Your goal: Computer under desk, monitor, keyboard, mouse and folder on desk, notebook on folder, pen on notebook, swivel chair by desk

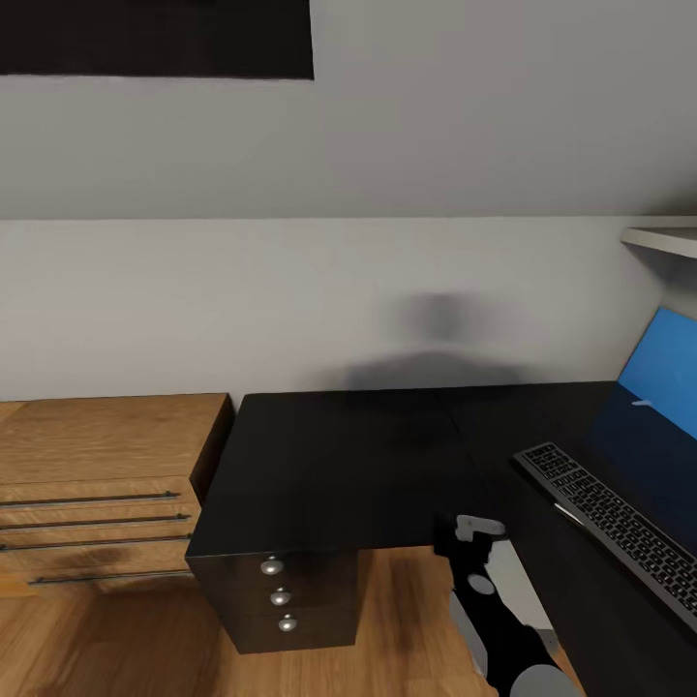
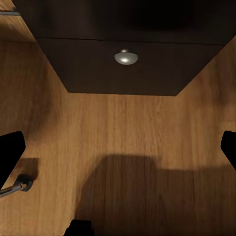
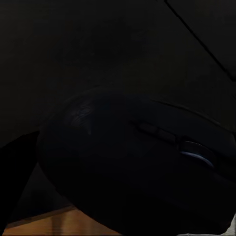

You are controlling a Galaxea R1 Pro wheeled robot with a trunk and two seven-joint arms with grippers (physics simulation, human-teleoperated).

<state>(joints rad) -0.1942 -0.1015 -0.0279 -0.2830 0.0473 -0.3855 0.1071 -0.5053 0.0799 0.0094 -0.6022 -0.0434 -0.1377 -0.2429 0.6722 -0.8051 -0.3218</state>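
Right gripper (image 1: 471,538) pinching small dark oval mouse (image 3: 137,162), low at front edge of glossy black L-shaped desk (image 1: 358,455). Best lifted clear of that edge, then set down just beside slim dark-grey keyboard (image 1: 612,518). Left gripper (image 2: 118,147) spread wide above wood floor. Dark silver-knobbed drawers (image 1: 276,595) closed, contents hidden.

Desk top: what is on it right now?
On the desk lies the keyboard, at its right side beside the blue monitor screen. The right wrist view shows the mouse close up, pinched in the gripper low at the desk's front edge.
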